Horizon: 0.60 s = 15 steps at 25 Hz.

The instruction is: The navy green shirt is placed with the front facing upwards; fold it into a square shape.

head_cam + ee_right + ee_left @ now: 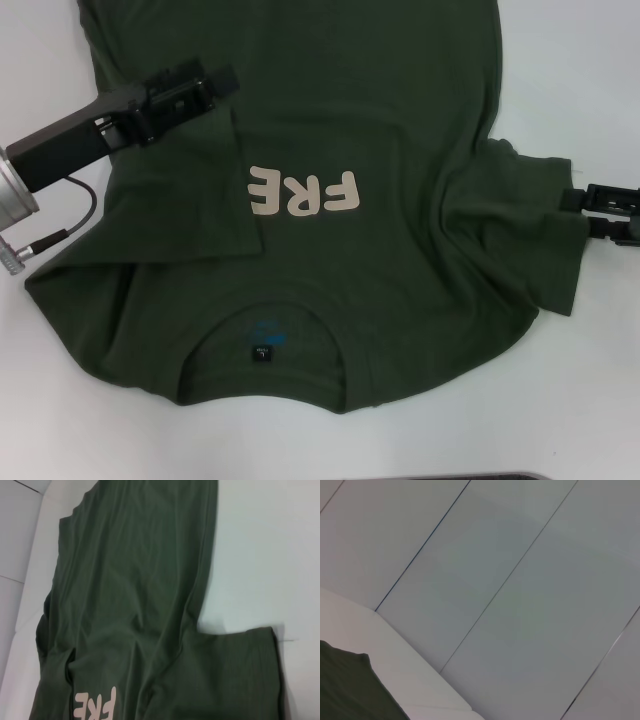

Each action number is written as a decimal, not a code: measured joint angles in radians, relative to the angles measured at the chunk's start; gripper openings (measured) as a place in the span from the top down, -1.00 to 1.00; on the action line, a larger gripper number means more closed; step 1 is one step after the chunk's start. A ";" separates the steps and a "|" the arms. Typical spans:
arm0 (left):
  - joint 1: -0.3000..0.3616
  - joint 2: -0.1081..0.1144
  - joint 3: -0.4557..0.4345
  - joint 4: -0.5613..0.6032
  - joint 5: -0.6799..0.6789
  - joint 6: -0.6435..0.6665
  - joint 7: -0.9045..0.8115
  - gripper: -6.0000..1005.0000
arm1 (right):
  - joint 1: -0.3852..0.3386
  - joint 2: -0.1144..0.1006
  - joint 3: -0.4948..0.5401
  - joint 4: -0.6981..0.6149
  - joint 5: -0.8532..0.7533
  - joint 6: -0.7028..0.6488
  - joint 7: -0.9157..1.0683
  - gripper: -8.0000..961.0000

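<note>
The navy green shirt (380,120) lies spread on the white table, collar and black neck tag (262,354) toward me. Its left side is folded inward as a flap (190,200) that covers part of the cream lettering (305,195), leaving "FRE" showing. My left gripper (222,82) hovers at the flap's far corner, over the shirt. At the outer edge of the bunched right sleeve (540,210) sits my right gripper (580,212). The right wrist view shows the shirt's body (140,605), that sleeve (240,680) and the lettering (95,705). A corner of the shirt (345,690) appears in the left wrist view.
The white table (580,80) shows bare on both sides of the shirt. My left arm's black cable (70,225) loops over the table at the left. Wall panels (520,580) fill the left wrist view beyond the table's far edge.
</note>
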 joint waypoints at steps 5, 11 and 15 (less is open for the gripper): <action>0.000 0.000 0.001 0.000 0.000 -0.009 0.001 -0.74 | 0.010 0.009 -0.003 0.000 0.000 0.011 -0.003 -0.78; 0.000 0.001 0.000 0.000 0.000 -0.010 0.001 -0.74 | 0.016 0.017 -0.005 0.002 0.000 0.014 -0.003 -0.77; 0.000 0.001 0.000 0.000 0.000 -0.012 0.001 -0.74 | 0.017 0.017 -0.005 0.016 0.000 0.022 -0.003 -0.62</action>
